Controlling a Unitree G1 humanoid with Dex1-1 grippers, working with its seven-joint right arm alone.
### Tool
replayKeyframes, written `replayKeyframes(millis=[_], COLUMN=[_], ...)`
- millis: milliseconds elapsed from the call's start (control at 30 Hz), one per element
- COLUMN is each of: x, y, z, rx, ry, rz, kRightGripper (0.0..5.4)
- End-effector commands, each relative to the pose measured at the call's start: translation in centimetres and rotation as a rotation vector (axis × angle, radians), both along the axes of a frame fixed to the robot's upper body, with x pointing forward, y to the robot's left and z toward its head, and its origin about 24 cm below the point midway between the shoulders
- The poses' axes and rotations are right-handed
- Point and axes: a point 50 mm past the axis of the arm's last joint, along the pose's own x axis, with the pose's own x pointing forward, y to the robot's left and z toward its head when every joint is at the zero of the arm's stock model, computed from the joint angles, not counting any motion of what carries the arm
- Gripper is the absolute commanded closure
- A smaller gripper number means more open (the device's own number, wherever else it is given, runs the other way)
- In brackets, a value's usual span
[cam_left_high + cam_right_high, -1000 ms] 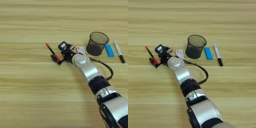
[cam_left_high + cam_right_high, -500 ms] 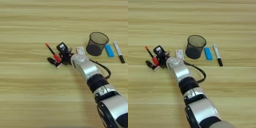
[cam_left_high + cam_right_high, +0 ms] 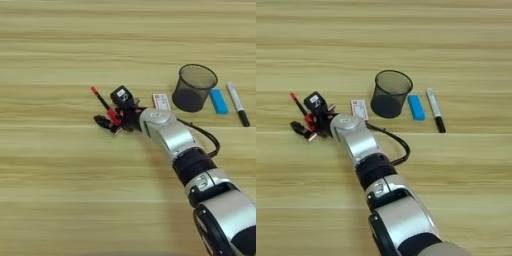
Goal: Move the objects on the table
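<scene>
- Where the wood-grain table (image 3: 60, 165) shows pale streaks, the gripper (image 3: 112, 115) is open around a thin red-and-black pen (image 3: 102, 102).
- Flat white box (image 3: 161, 101) lies beside the round mesh cup (image 3: 194, 87).

- Even, soft light covers the bench (image 3: 60, 190); no glare spots on the wood.
- Faint, short shadows lie beneath the silver forearm (image 3: 167, 135) and the mesh cup (image 3: 390, 94).
- The near arm shell at the bottom edge looks soft and blurred.
</scene>
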Motion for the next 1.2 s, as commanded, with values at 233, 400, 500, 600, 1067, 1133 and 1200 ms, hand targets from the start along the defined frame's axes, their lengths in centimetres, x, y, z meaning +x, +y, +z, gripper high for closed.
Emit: replayKeyframes(millis=[233, 400, 500, 600, 1067, 1133, 1200], x=[0.7, 0.66, 0.64, 0.63, 0.66, 0.68, 0.69], y=[-0.61, -0.62, -0.61, -0.6, -0.46, -0.41, -0.35], z=[1.03, 1.05, 1.06, 1.07, 1.17, 1.19, 1.2], rx=[-0.029, -0.029, -0.03, -0.031, -0.032, -0.031, -0.03], ry=[-0.027, -0.026, -0.027, -0.029, -0.037, -0.038, -0.039], rz=[-0.01, -0.01, -0.01, -0.012, -0.016, -0.016, -0.017], kRightGripper=[2.5, 3.06, 3.32, 3.53, 4.74, 4.74, 4.74])
